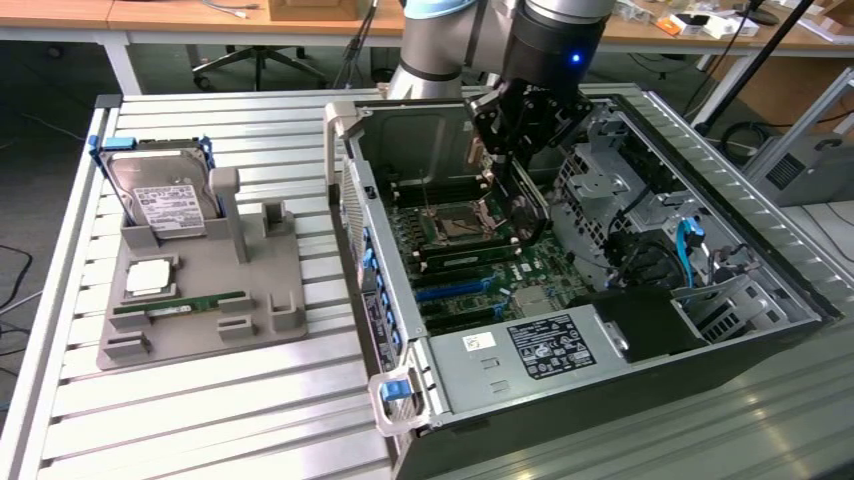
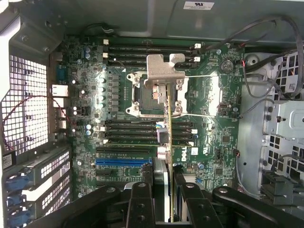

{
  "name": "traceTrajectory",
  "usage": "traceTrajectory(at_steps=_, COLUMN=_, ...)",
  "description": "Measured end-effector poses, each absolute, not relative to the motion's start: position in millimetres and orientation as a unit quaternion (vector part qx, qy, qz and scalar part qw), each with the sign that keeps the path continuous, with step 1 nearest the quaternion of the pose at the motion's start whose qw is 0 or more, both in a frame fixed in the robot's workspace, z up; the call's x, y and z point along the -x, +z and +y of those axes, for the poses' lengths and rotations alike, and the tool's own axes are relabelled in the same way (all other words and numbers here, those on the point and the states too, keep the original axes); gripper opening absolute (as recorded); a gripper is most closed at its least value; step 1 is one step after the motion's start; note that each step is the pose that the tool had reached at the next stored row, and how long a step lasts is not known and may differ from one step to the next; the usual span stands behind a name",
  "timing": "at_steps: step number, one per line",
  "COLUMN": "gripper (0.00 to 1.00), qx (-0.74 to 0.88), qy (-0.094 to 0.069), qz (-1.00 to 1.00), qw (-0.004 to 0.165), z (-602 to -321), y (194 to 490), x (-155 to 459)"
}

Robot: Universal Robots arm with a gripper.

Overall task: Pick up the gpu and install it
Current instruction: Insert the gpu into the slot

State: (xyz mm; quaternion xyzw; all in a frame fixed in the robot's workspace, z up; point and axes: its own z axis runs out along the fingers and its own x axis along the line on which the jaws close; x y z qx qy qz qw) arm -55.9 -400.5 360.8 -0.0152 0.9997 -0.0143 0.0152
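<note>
Arm point(image 1: 441, 40) comes down from the upper centre of the exterior view into the open computer case point(image 1: 400, 135); claw point(image 1: 514, 150) sits in the upper middle of the frame, inside the case opening; claw grips the gpu point(image 1: 521, 195), jaws partway closed on the thin card; gpu hangs below the claw, tilted, over the motherboard point(image 1: 514, 270); cannot tell whether its lower end touches the board.

Wrist view: claw point(image 2: 166, 187) has the gpu point(image 2: 164, 71) edge-on between its black fingers point(image 2: 140, 199); silver bracket is at the far end of the card, away from the claw; card edge runs across the cpu socket point(image 2: 142, 97) and the memory slots point(image 2: 128, 128); blue slot point(image 2: 123, 161) lies just beside the card's edge line, nothing seated in it; gpu not installed yet.

On the exterior view's left, the table point(image 1: 187, 430) carries a grey holder point(image 1: 267, 260); hard drive point(image 1: 163, 200) stands upright at the holder's upper left end; memory stick point(image 1: 180, 303) lies flat in the holder's lower part; all of these well apart from the claw.

Power supply point(image 1: 547, 348) with white label sits at the lower centre of the exterior frame, at the near end of the case.
</note>
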Motion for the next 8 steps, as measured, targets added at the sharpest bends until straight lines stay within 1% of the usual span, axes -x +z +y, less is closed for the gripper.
traceTrajectory(at_steps=8, gripper=0.27, qx=0.019, qy=-0.014, qz=1.0, qw=0.015, z=-400.5, y=360.8, x=55.9)
